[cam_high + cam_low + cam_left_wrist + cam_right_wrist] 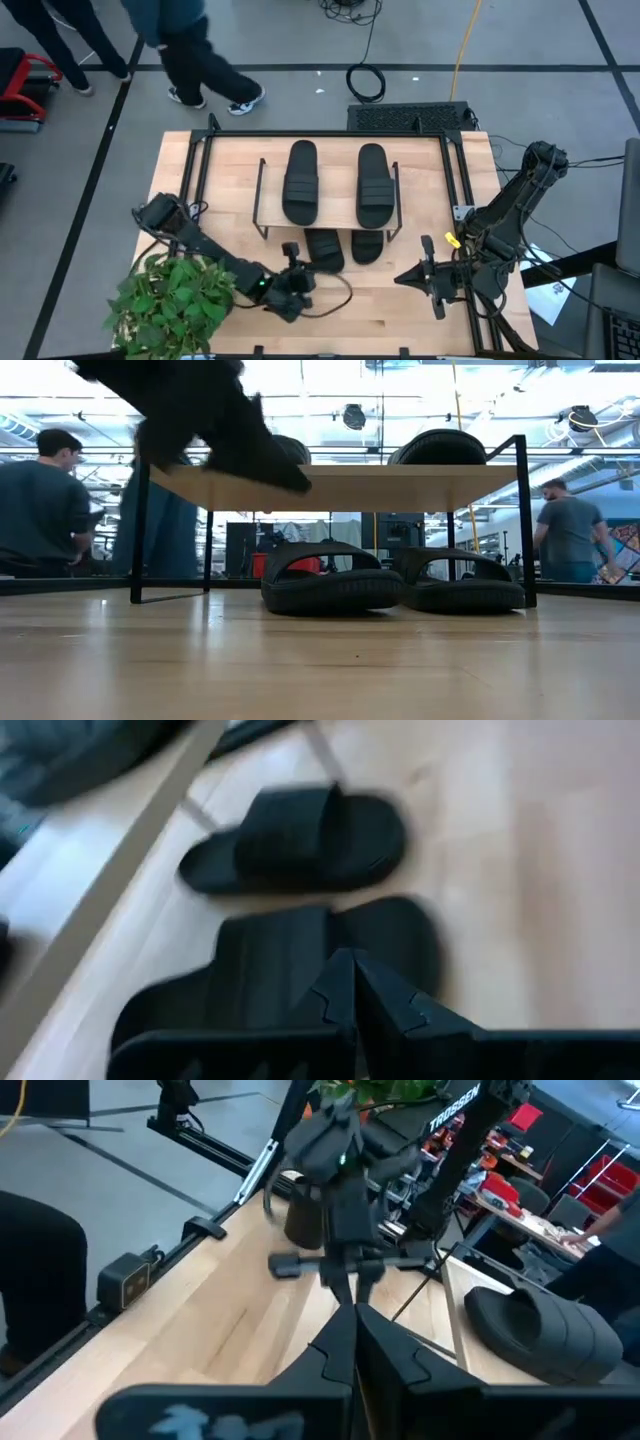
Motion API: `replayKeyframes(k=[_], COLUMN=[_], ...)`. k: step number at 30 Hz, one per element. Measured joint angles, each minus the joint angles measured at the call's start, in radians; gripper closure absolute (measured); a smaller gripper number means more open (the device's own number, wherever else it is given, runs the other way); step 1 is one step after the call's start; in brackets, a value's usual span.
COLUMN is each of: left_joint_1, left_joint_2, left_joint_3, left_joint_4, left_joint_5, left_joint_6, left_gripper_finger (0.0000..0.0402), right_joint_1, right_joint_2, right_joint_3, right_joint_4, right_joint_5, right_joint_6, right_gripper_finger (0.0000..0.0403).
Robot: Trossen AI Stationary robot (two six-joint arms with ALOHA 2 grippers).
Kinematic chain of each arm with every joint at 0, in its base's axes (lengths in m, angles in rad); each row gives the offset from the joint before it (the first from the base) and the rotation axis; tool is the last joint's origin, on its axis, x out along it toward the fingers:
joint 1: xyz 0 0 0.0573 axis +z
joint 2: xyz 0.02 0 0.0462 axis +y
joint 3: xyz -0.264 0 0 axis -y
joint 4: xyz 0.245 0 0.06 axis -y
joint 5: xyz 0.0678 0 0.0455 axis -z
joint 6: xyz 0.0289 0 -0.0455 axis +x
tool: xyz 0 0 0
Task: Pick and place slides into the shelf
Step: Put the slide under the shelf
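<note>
Two slides (300, 180) sit on the shelf (272, 216), two beneath; left gripper (291, 252) and right gripper (427, 246) hover nearby, closed and empty.

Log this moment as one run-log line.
slides: two on shelf top, two beneath | left claw: shut, empty, near shelf front | right claw: shut, empty, waiting

Two dark jointed arms, black cables trailing, white TROSSEN lettering.
</note>
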Motion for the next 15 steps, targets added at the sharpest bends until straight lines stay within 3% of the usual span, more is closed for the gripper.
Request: replayKeyframes(k=[3, 8, 15], left_joint_1=[0.025, 0.027, 0.026], left_joint_2=[0.052, 0.073, 0.074], left_joint_3=[0.052, 0.108, 0.132], left_joint_4=[-0.064, -0.068, -0.145], left_joint_5=[-0.006, 0.001, 0.071], left_joint_6=[-0.053, -0.016, 0.062], left_gripper_finger=[0.0395, 0.0367, 0.0282], right_joint_1=[0.0, 0.0, 0.0], right_joint_2=[0.0, 0.0, 0.0], right_joint_3=[0.0, 0.0, 0.0], right_joint_4=[0.0, -0.007, -0.015], right_joint_5=[-0.003, -0.004, -0.005], right_joint_6=[0.013, 0.023, 0.026], right_gripper_finger=[0.0403, 0.0403, 0.0403])
